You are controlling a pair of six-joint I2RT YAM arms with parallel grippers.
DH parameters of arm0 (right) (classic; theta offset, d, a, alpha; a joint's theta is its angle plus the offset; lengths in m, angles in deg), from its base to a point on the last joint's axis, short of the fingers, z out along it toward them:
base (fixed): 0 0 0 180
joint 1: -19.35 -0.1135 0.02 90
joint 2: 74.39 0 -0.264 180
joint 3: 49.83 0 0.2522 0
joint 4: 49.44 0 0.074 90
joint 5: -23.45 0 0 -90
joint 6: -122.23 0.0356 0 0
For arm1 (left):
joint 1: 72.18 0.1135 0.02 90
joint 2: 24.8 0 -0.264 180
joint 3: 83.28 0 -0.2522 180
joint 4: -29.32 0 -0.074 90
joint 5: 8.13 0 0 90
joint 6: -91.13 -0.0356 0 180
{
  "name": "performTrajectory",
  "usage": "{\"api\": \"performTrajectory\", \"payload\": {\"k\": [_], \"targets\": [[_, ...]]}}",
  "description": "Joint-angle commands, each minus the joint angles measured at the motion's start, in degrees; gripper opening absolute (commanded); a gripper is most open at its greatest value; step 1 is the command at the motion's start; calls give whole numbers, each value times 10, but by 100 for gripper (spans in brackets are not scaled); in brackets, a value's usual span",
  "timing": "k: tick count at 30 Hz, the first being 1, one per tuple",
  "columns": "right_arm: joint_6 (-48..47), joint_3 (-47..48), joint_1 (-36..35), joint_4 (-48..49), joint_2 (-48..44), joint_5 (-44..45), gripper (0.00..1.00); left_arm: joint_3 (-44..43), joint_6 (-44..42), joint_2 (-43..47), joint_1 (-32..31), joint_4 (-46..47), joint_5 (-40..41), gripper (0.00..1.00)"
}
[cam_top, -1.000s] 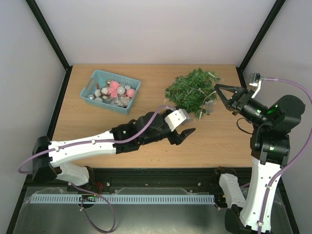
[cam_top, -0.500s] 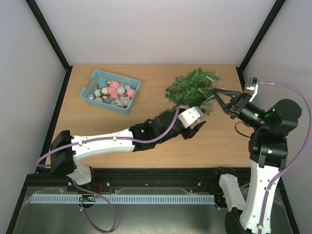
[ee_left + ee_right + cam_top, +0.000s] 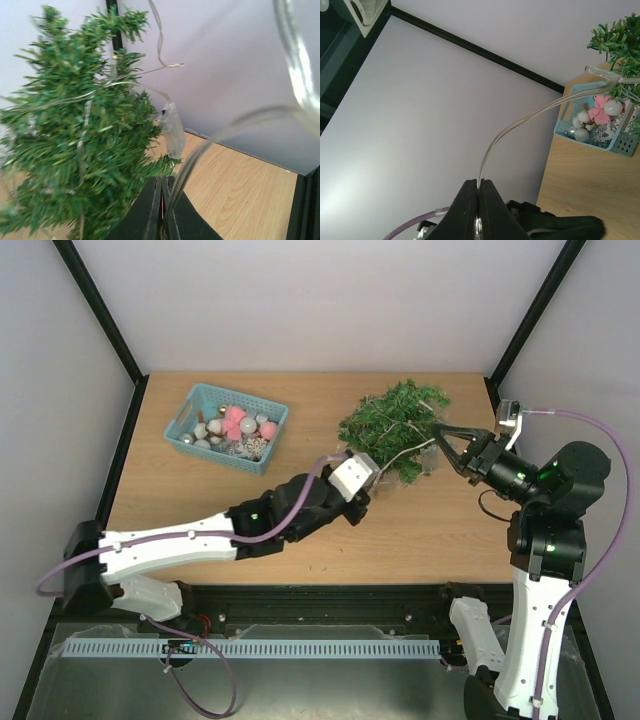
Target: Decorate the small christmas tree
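The small christmas tree [image 3: 395,420] lies at the table's back right, bushy and dark green, with a thin clear light wire [image 3: 415,448] strung through it. My left gripper [image 3: 370,468] is at the tree's near edge, shut on that wire [image 3: 225,130], which rises from its tips [image 3: 162,177] beside the tree [image 3: 75,140]. A clear battery box [image 3: 172,130] hangs from the branches. My right gripper [image 3: 440,430] is just right of the tree and shut on the wire [image 3: 520,125], which arcs from its tips [image 3: 479,182] toward the tree [image 3: 620,35].
A teal basket [image 3: 262,440] of pink, white and silver ornaments stands at the back left, also in the right wrist view as the basket [image 3: 565,131]. Grey walls and black frame posts [image 3: 525,320] enclose the table.
My left gripper was open and in front of the tree's base; it has pulled back left to the tree and shut on the wire. My right gripper has barely shifted.
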Motion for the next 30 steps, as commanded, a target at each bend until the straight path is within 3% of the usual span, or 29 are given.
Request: {"api": "performTrajectory", "payload": {"k": [1, 10, 22, 30], "targets": [[-15, -4, -7, -1, -8, -12, 1, 41, 31, 74, -5, -22, 31, 3], [-14, -20, -15, -5, -14, -16, 1, 93, 97, 242, 10, -111, 47, 2], [0, -59, -15, 35, -11, -11, 7, 59, 147, 253, 87, -190, 10, 2], [1, -58, -15, 44, -5, -10, 25, 37, 171, 259, 171, -214, -47, 2]]}}
